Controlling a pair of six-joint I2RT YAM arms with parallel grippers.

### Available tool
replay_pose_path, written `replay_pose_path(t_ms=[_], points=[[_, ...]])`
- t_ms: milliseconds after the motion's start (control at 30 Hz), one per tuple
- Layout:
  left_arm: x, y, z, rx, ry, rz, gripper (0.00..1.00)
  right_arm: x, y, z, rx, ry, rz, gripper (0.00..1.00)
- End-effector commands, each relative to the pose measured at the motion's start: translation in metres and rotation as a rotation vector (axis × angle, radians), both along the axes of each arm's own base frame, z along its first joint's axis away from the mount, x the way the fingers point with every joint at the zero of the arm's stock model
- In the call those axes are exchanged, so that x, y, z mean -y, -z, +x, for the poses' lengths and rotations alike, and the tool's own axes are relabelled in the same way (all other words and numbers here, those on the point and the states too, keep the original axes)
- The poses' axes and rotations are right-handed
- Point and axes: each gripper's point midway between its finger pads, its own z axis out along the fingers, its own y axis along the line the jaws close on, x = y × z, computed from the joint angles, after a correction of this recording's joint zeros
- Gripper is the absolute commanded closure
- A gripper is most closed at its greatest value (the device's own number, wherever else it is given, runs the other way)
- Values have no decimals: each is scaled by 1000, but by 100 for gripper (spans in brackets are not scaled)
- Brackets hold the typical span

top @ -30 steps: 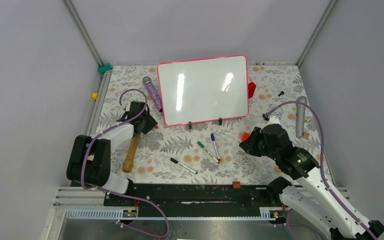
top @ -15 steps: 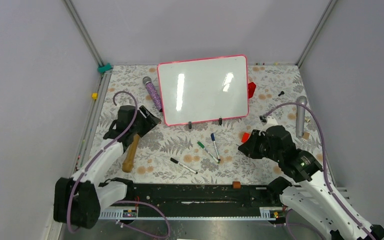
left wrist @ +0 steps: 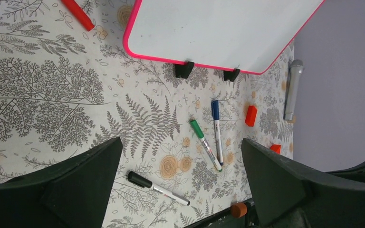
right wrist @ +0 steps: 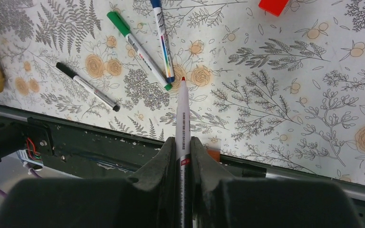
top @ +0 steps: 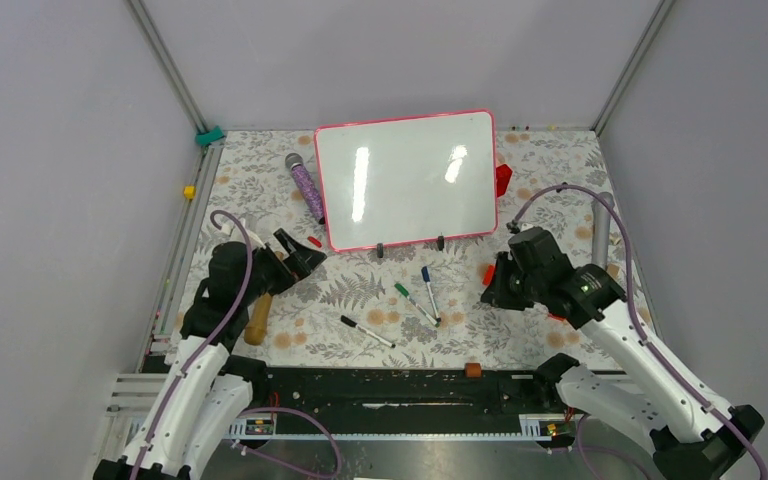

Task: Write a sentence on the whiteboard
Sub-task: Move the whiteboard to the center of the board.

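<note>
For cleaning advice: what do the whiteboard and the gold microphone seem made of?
The whiteboard: glossy white coated sheet, perhaps plastic or enamel; bright light streaks reflect on it. The gold microphone: probably metal or plastic, slightly shiny, by its gold colour and smooth body.

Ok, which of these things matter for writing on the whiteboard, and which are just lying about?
For the job: whiteboard, red marker in the right end effector, red cap.
Lying about: green marker, blue marker, black marker, purple microphone, silver microphone, gold microphone, red block.
</note>
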Motion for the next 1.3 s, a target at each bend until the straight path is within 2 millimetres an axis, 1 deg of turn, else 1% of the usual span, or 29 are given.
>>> replay_pose_path(t_ms=[0, 133, 200, 300, 400, 500, 600, 667, 733, 867, 967, 1067, 1167, 1267], points=[[2, 6, -9, -17, 37, 17, 1, 4, -16, 6, 67, 97, 57, 100], [2, 6, -8, -17, 39, 18, 1, 7, -21, 7, 140, 181, 152, 100], [3, 4, -5, -4, 32, 8, 1, 8, -22, 6, 161, 208, 185, 100], [5, -5, 0, 23, 25, -18, 1, 6, -29, 1, 145, 231, 229, 100], [4, -12, 8, 31, 10, -17, 1, -2, -41, -2, 141, 169, 247, 100], [1, -17, 19, 50, -13, -4, 4, -12, -50, -1, 146, 59, 229, 100], [0, -24, 32, 114, -45, -24, 5, -18, -53, 5, 160, -20, 191, 100], [0, -30, 40, 170, -58, -45, 5, -23, -55, 8, 195, -106, 168, 100], [0, -34, 46, 209, -71, -56, 5, -20, -51, 15, 205, -76, 146, 100], [1, -33, 55, 252, -60, -42, 4, -25, -48, 17, 199, -124, 139, 100], [5, -28, 59, 275, -29, -26, 4, -24, -41, 18, 196, -138, 116, 100], [9, -20, 58, 288, -3, -33, 4, -19, -39, 18, 202, -128, 96, 100], [9, -18, 54, 331, 5, -36, 4, -18, -37, 10, 188, -144, 98, 100], [7, -20, 48, 381, 11, -17, 4, -26, -43, -1, 186, -217, 149, 100]])
